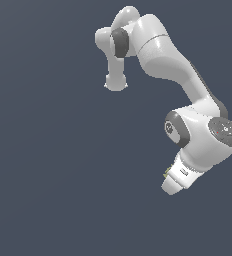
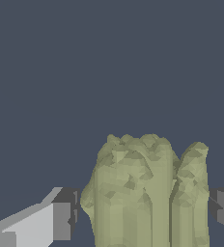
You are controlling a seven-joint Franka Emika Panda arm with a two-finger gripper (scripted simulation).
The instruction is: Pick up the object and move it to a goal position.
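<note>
Wrist view showed the lumpy olive object (image 2: 147,193) sitting between the pincer's (image 2: 143,212) fingers, apparently clamped at its flanks, and it looked light, rigid and bumpy enough not to slip.

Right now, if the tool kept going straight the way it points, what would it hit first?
Probably nothing new: the olive-green lumpy object already sits between the fingers of the tool, apparently gripped. Beyond it the wrist view shows only plain dark background, so the way looks free, though depth is unclear.
</note>
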